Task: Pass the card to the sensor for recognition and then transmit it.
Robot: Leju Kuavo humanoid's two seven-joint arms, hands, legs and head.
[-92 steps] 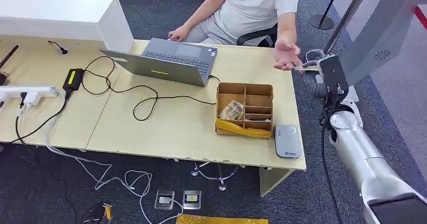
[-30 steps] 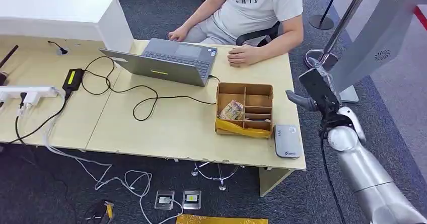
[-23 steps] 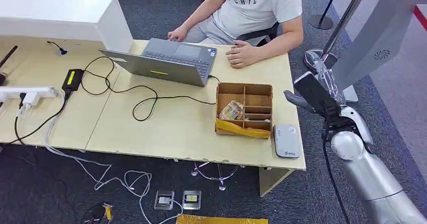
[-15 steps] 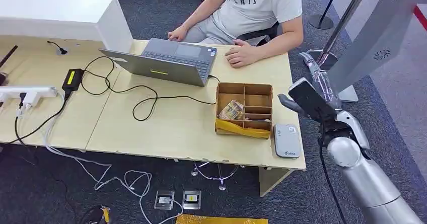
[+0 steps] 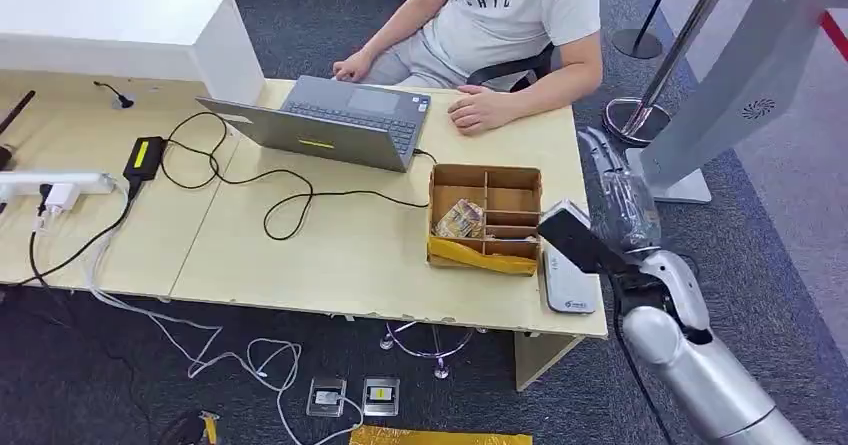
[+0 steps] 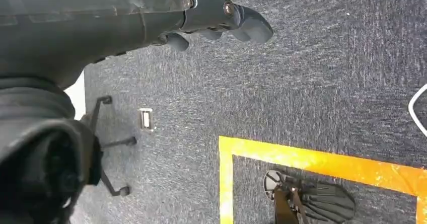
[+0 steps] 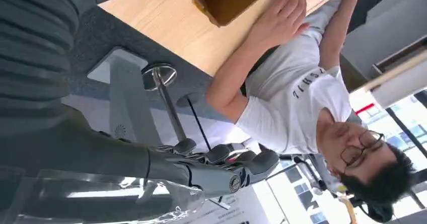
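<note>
The grey card reader (image 5: 572, 290) lies flat at the table's front right corner. My right hand (image 5: 585, 240) hovers beside the table's right edge, and the black camera mount on its wrist partly hides the reader's far end. That hand holds a clear, glossy card (image 5: 622, 200), which sticks out behind it past the table's right edge. In the right wrist view the card (image 7: 100, 199) shows as a transparent sheet lying along my right hand (image 7: 216, 171), whose fingers are stretched out. My left hand (image 6: 221, 17) hangs over dark carpet with nothing in it.
A cardboard divider box (image 5: 487, 215) stands just left of the reader. A laptop (image 5: 335, 120) and black cables lie further left. A seated person (image 5: 500, 25) rests a hand (image 5: 480, 112) on the far table edge. A grey kiosk stand (image 5: 740, 85) and post base (image 5: 640, 120) are on the right.
My right arm swung down and left, carrying the card from beside the table's right edge to just right of the card reader. The person drew the outstretched hand back onto the table.
</note>
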